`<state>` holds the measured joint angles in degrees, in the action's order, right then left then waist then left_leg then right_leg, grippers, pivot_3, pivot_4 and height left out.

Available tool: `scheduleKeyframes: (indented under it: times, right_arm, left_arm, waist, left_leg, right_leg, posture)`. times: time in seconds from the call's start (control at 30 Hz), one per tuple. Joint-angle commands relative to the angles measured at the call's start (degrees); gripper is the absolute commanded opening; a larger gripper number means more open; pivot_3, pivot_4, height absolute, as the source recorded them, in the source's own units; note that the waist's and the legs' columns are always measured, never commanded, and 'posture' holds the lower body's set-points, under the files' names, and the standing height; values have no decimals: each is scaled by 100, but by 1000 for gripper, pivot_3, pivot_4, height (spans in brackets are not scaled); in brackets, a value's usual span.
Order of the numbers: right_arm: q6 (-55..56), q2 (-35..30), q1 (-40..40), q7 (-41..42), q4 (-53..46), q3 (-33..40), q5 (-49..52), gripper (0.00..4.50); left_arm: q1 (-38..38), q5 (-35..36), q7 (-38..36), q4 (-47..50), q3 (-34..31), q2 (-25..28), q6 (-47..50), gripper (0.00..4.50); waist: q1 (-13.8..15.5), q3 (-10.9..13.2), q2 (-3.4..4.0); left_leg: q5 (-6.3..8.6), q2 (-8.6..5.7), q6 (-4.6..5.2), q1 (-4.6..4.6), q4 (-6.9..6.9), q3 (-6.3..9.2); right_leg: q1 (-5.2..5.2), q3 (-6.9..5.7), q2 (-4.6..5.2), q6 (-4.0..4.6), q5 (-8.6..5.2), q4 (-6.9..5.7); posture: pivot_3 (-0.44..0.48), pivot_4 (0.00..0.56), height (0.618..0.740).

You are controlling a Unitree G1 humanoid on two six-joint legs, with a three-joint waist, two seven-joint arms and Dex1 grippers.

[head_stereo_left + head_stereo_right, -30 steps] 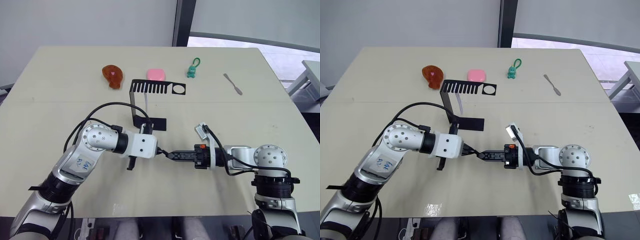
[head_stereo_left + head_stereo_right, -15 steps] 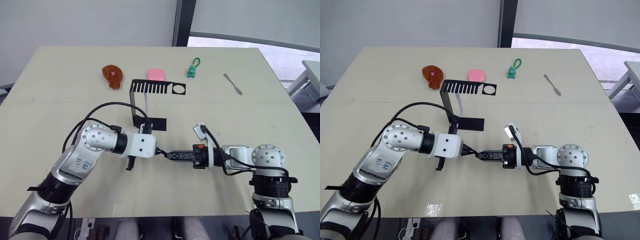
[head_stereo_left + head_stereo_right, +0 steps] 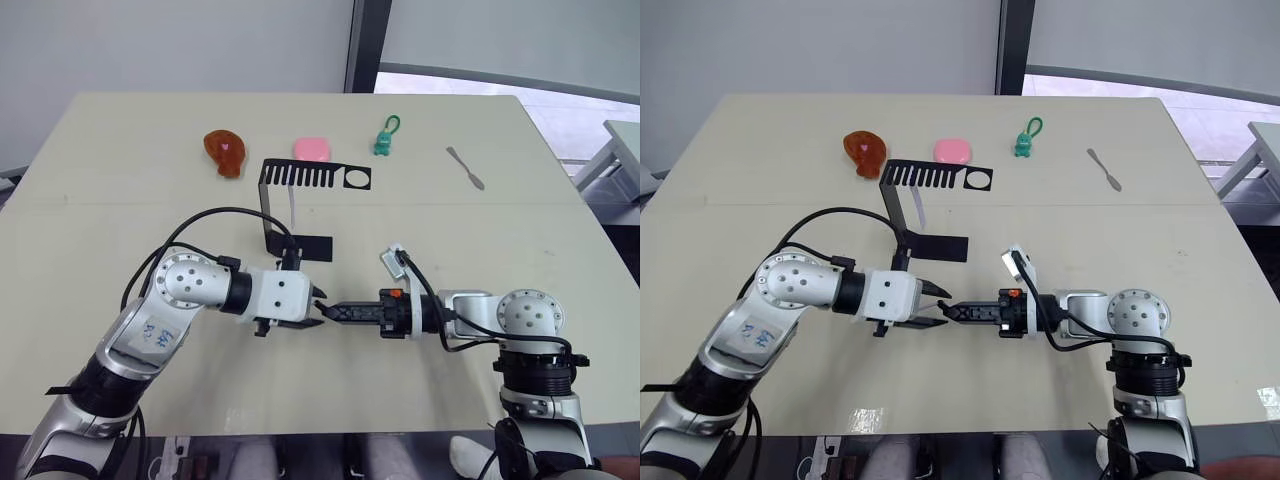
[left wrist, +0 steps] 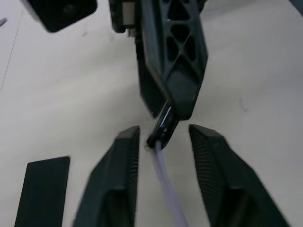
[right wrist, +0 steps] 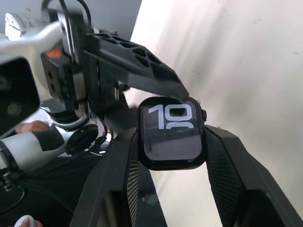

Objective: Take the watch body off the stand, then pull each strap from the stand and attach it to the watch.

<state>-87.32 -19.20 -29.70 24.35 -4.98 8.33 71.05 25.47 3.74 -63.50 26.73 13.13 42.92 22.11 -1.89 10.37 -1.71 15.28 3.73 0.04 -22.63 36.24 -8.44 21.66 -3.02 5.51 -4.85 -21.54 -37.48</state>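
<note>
Left arm: bent at the elbow, forearm lying low across the pale beige surface (image 3: 120, 200) and reaching toward the right.
Left gripper (image 3: 318, 306): black fingers (image 4: 118, 175) spread apart, released; a thin pale-lavender flexible strap (image 4: 163, 177) lies lengthwise in the gap between them, its far end meeting the watch body's edge. Whether the fingers touch it, I cannot tell.
Stand (image 3: 290, 200): thin black metal C-shaped bracket, upright behind the left gripper, comb-slotted top running left to right with its ring hole at the right end, flat base toward the robot. A second pale strap (image 3: 293, 205) hangs from the comb, long axis vertical.
Watch body (image 5: 173, 133): small black rounded-square case with a dark screen showing pale digits, clamped by its sides between the right fingers (image 5: 227, 161), edge-on toward the left gripper, midway between the two arms in front of the stand.
Right gripper (image 3: 336, 311): clenched on the watch body, pointing left, tip to tip with the left gripper.
Right arm: forearm level, stretched leftward across the surface.
</note>
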Motion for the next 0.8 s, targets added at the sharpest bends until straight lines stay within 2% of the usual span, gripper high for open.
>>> scheduleKeyframes:
  times: [0.03, 0.07, 0.1, 0.17, 0.23, 0.27, 0.33, 0.37, 0.5, 0.63, 0.8]
  right_arm:
    - [108, -207, 52, 372, -430, 19, 167, 1509]
    - [171, -295, 84, 489, -526, -28, 121, 1509]
    - [229, -356, 110, 573, -586, -68, 81, 1509]
    - [1048, -700, 252, 1196, -1078, -359, -482, 1509]
    - [2006, -1067, 409, 1959, -1547, -688, -1106, 1509]
    - [2589, -1345, 494, 2390, -1759, -962, -1562, 1509]
    - [4983, -2012, 704, 3324, -2028, -1823, -3436, 1509]
    - [5897, -2196, 799, 3665, -2034, -2044, -4031, 1509]
    - [7853, -2296, 975, 4030, -1619, -2121, -5029, 1509]
    - [8847, -2453, 1072, 4308, -1193, -2176, -5628, 1509]
    - [8522, -2036, 683, 4174, -1179, -2366, -5658, 1509]
  left_arm:
    - [-546, 730, -103, 379, -1052, 310, 156, 4091]
    - [-726, 905, -140, 412, -1317, 403, 159, 4500]
    - [-836, 1008, -149, 429, -1457, 467, 146, 4500]
    - [-1277, 1311, -269, 255, -2150, 653, 98, 4500]
    - [-1480, 1797, -242, 133, -2717, 597, 168, 4500]
    - [-1519, 2098, -197, 104, -2962, 530, 298, 4500]
    - [-1621, 2629, -167, 31, -3424, 463, 543, 4500]
    - [-1755, 2844, -241, 21, -3611, 499, 663, 4500]
    - [-2188, 2916, -400, -70, -3862, 517, 281, 4500]
    - [-2431, 2833, -423, -89, -3750, 547, -19, 4500]
    - [-2643, 2822, -508, -105, -3601, 544, -344, 4500]
  waist:
    - [-2, 3, 5]
    - [4, 5, 6]
    - [13, 6, 7]
    - [18, 7, 10]
    - [22, 12, 16]
    - [22, 12, 15]
    - [34, 13, 17]
    - [27, 13, 17]
    - [-5, 18, 9]
    - [14, 20, 6]
    - [-26, 21, 6]
  left_leg:
    - [0, 2, -1, -1, -1, 0]
    - [0, 2, -1, -2, -1, 1]
    - [0, 3, 0, -4, -1, 2]
    - [1, 1, 1, -5, 0, 2]
    - [8, -2, 12, -6, 0, 2]
    - [12, -2, 18, -8, 0, 2]
    - [18, -3, 24, -8, 1, 5]
    - [25, -4, 27, -8, 4, 6]
    - [20, -3, -3, 4, 6, -8]
    - [18, 0, -5, 11, 13, -8]
    - [18, 4, -6, 21, 11, -9]
  right_leg:
    - [5, 0, 0, 0, 0, -1]
    - [5, 0, 0, 0, 0, -1]
    - [6, -1, 0, 0, 0, 1]
    - [5, -1, 3, 0, 0, 2]
    - [5, -2, 6, 0, 0, 6]
    - [5, -5, 6, -1, 0, 8]
    - [3, -9, 6, -3, 1, 11]
    - [3, -11, 6, -4, 2, 12]
    - [-5, -4, 1, -7, 1, 14]
    - [-9, -4, 0, -6, 1, 9]
    - [-15, 0, 1, -3, 0, 4]
  posture:
    - [0, 150, 740]
    - [0, 150, 740]
    - [0, 150, 740]
    - [0, 150, 740]
    - [0, 150, 740]
    - [0, 150, 740]
    - [0, 150, 740]
    - [0, 150, 740]
    - [0, 150, 740]
    - [0, 150, 740]
    - [0, 150, 740]
